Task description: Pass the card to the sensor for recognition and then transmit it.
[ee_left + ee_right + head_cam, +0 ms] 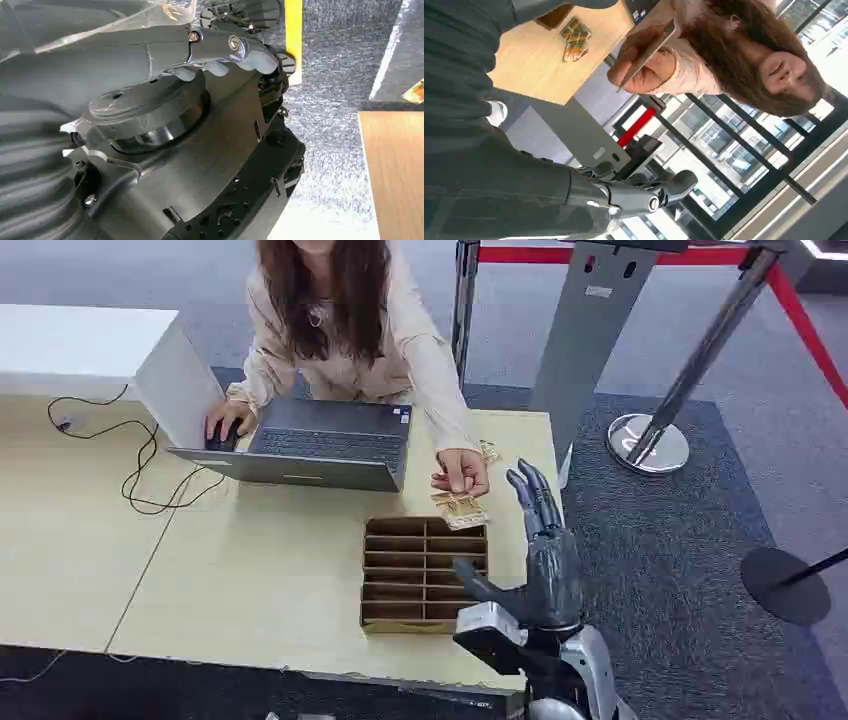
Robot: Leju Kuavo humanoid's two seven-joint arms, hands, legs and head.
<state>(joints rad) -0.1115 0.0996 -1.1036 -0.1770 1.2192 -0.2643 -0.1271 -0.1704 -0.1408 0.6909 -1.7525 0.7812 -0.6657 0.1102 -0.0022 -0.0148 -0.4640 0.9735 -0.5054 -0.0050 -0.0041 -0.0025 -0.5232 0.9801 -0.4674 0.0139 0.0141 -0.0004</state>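
- Grey carpet runs along the right of the pale wooden surface [260, 570], with open floor between the surface's right edge and a chrome stanchion base [648, 444] carrying a red belt.
- Near that right edge sits a brown slotted cardboard tray [424, 575], close to the surface's near edge.
- Well beyond the tray's far right corner lies a small patterned packet [460, 510].
- Behind the surface sits a person [345, 330], one hand on a mouse beside an open grey laptop [320, 445].
- The person's other hand [462, 471] reaches toward the robot and pinches the card [648, 52], seen edge-on in the right wrist view, held above the surface near its right edge.
- The robot's right hand [535, 560] is raised upright over the surface's right edge, beside the tray, fingers straight and apart, thumb out toward the tray, holding nothing and not touching the card.
- The left hand [220, 50] lies close against dark machinery; whether it is spread or curled cannot be told.
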